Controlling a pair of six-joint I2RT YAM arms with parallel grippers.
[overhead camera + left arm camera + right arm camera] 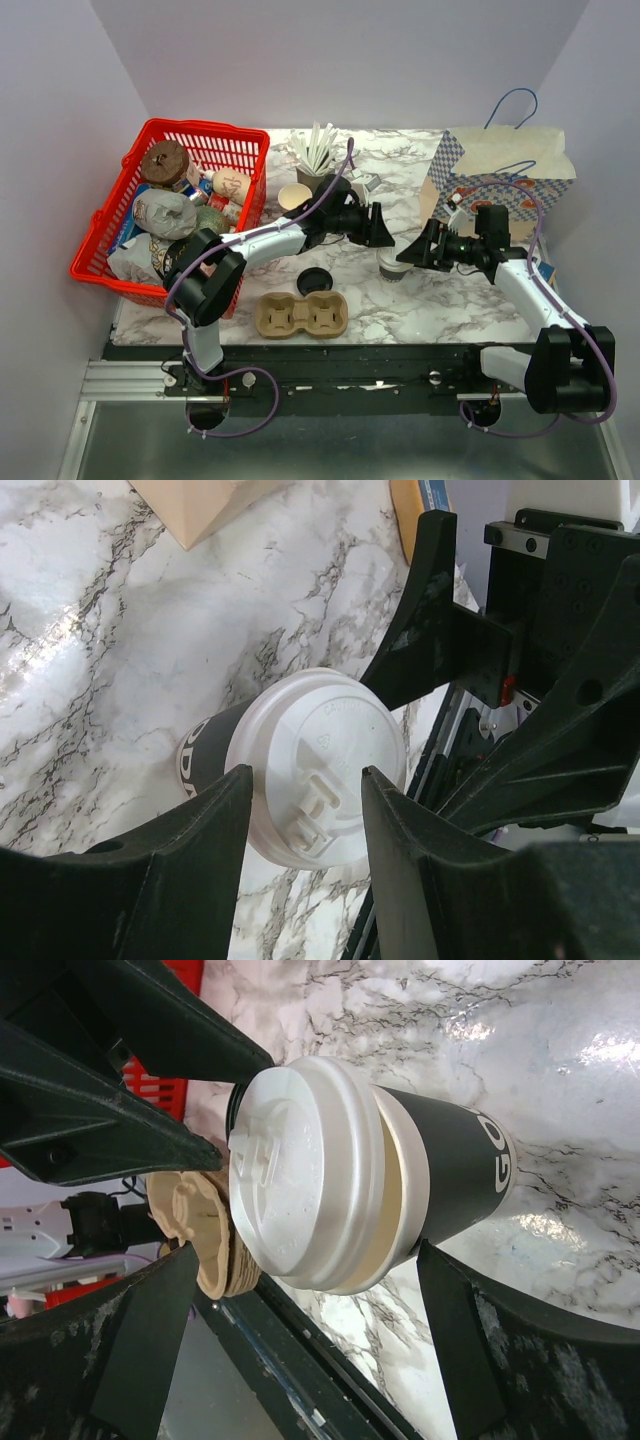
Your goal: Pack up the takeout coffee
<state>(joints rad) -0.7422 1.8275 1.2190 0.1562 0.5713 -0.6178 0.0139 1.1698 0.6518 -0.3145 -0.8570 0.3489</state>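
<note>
The takeout coffee (391,264), a dark cup with a white lid, stands upright on the marble table (400,310) between my two grippers. My left gripper (384,230) is open, just behind and above the cup. In the left wrist view its fingers frame the white lid (325,765) from above without touching it. My right gripper (415,250) is open, close on the cup's right. In the right wrist view the cup (340,1175) lies between its wide-spread fingers (150,1330), with a gap on the left only.
A pulp cup carrier (303,314) lies near the front edge, a loose black lid (314,280) behind it. A cream paper cup (294,197) and a holder of stirrers (318,150) stand behind. A red basket (240,140) is at left, a checkered gift bag (500,175) at right.
</note>
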